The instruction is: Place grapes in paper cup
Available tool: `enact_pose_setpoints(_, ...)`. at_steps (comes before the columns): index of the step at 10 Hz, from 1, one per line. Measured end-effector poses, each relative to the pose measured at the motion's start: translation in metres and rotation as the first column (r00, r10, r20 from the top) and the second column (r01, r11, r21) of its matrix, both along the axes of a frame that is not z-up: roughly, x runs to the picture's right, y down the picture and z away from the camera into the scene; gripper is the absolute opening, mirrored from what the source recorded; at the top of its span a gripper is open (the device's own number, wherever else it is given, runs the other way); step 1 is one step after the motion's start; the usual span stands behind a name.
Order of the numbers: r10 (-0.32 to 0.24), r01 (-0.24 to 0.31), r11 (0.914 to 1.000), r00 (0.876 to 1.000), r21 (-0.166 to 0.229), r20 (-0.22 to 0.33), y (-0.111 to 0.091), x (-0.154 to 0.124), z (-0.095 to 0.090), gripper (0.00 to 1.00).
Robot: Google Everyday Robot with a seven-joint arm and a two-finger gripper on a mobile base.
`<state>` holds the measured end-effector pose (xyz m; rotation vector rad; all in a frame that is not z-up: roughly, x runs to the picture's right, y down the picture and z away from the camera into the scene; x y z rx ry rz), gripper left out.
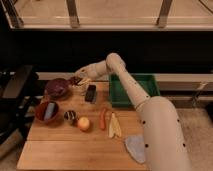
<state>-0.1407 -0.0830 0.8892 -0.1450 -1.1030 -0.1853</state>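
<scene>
Grapes at the open gripper near the bench's back-left corner.

The grapes [75, 79], a small dark bunch, sit at the fingertips of the open gripper [78, 80], which hangs just above the bench [75, 145] close to its back edge, beside the right rim of the dark purple bowl [57, 88]. No cream paper cup can be made out with certainty. The arm [131, 92] reaches in from the right front, over the green bin [134, 90] at the back-right corner. Just right of the gripper a dark block [90, 93] lies on the wood. Along the left edge is a reddish-brown bowl [47, 111]; beside it stand a small striped tin [70, 117] and a yellow-orange fruit [83, 123]. Toward the middle lie a carrot [103, 119] and a pale banana [114, 126].
</scene>
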Motion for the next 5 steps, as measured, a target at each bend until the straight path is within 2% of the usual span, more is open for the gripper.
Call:
enact_pose_setpoints(1, -0.006, 0.006, 1.0000, 1.000, 0.005, -0.005, -0.002, 0.001, -0.002, 0.67)
enact_pose_setpoints(4, -0.034, 0.036, 0.9985, 0.998, 0.040, -0.052, -0.024, 0.015, -0.022, 0.67)
enact_pose_setpoints(5, -0.034, 0.036, 0.9985, 0.998, 0.041, -0.059, -0.025, 0.020, -0.022, 0.67)
